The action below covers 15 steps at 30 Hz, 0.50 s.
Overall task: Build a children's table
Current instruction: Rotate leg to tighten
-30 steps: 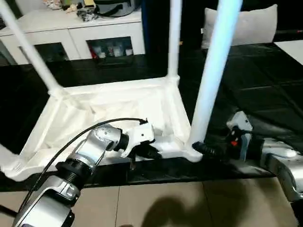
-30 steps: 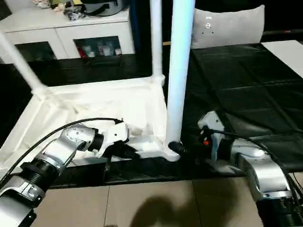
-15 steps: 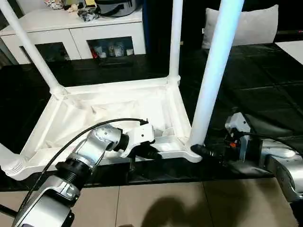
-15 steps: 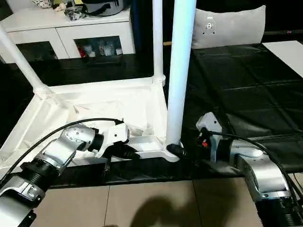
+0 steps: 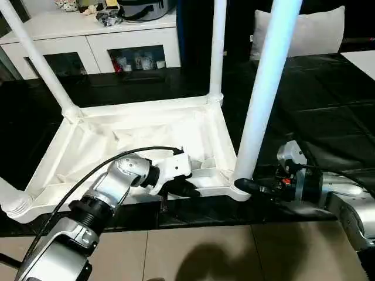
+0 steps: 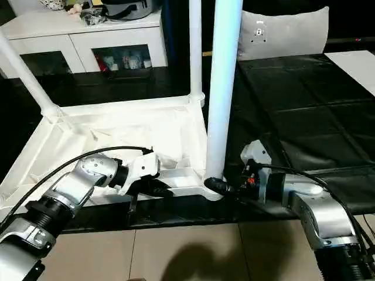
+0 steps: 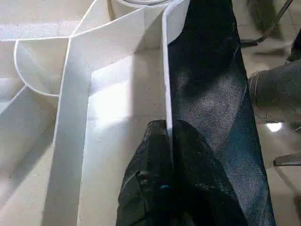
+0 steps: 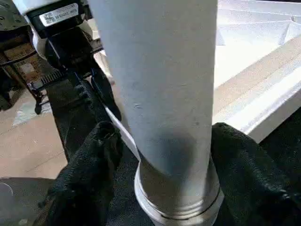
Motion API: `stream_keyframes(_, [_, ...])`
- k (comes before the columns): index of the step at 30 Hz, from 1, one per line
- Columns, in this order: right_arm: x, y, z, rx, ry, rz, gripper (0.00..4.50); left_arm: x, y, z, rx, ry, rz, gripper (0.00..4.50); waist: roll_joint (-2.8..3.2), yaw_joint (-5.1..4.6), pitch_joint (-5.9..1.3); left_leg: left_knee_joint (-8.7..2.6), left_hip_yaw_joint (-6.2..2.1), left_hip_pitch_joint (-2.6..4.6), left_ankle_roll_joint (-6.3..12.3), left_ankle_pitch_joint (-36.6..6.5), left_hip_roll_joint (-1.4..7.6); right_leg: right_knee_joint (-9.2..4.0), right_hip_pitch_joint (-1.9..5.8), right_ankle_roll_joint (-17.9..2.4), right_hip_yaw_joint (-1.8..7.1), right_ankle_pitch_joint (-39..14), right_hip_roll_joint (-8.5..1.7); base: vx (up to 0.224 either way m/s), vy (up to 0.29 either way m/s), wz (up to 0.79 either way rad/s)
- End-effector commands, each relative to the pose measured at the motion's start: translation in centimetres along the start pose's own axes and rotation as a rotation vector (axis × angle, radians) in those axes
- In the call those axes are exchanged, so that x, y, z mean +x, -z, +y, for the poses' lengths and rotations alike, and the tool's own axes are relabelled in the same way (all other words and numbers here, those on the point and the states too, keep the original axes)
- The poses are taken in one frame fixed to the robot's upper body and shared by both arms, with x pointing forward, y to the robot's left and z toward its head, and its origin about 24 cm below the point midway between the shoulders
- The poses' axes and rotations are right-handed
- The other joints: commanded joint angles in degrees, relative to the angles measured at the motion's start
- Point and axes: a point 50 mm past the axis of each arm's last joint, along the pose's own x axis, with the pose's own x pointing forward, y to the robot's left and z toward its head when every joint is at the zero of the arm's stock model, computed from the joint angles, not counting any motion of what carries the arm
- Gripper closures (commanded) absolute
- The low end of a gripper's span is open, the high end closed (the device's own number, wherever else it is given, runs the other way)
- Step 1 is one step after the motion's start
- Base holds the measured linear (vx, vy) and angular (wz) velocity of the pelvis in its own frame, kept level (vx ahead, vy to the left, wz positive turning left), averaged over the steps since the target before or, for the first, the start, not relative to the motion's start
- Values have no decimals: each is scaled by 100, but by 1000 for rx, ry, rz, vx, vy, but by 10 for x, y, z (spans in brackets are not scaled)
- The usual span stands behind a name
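**Near-right leg: right tool closing at the base**

Near edge: left tool [image 5: 188, 190] clenched on the thin near rim of the children's table [image 5: 135, 137], one finger either side of the wall, as the left wrist view shows. It pins the top down.

Right tool [image 6: 218, 186] sits at the foot of the near-right leg [image 5: 265, 88], a black finger either side of the threaded collar. Change over the last second: the fingers have drawn in from widely spread toward the leg. In the right wrist view they flank it closely; I cannot tell whether both pads press yet. Judgement: grip being taken on the leg base, probably to turn or seat it in the corner socket.

Orientation: table lies upside down on the black mat [image 5: 328, 93], ribbed underside up, long axis running left to right across the view. Near-right leg stands upright, long axis vertical, thick end down in the socket, running out of the picture's top.

Further back: back-right leg [image 5: 217, 47] upright; back-left leg [image 5: 38, 58] leans outward to the left. Judgement: the final leg is being fitted.

Beyond: white cabinet [image 5: 88, 41] with glass doors, a pillow [image 5: 316, 32].
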Motion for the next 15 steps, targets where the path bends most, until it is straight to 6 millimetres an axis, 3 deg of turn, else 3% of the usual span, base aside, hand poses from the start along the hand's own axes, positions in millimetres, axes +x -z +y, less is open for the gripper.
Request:
stream_keyframes(1, [6,-2,2,4,-25,0,180,2,-4,-3,29,39,17,450,-168,8,-391,-334,15,-20,624,-682,162,-347,348,-787,240,-1983,-320,0,0,0])
stream_keyframes(5, [10,0,2,22,1,9,204,4,-6,-3,10,36,-6,450,-147,-1,-389,-334,14,-15,609,-681,160,-353,343,-808,237,-1970,-312,0,0,0])
stream_keyframes(8, [22,-4,4,58,52,-28,230,9,-10,5,-55,-77,-27,450,-146,-13,-380,-340,14,-13,548,-733,154,-353,343,-813,232,-2021,-315,0,0,0])
stream_keyframes(10, [31,-5,5,69,106,-32,241,13,-16,12,-126,-163,-68,450,-166,-42,-360,-350,21,6,456,-874,137,-399,337,-715,223,-2348,-313,0,0,0])
stream_keyframes(12, [39,-6,2,100,198,-38,243,17,-23,16,-197,-234,-106,450,-143,-67,-348,-360,14,13,391,-949,121,-432,328,-620,203,-2591,-307,0,0,0])
stream_keyframes(15, [50,-6,-7,177,367,-24,248,24,-30,21,-278,-317,-134,450,-159,-164,-341,-372,2,-10,308,-1015,93,-455,339,-515,190,-2662,-291,0,0,0])
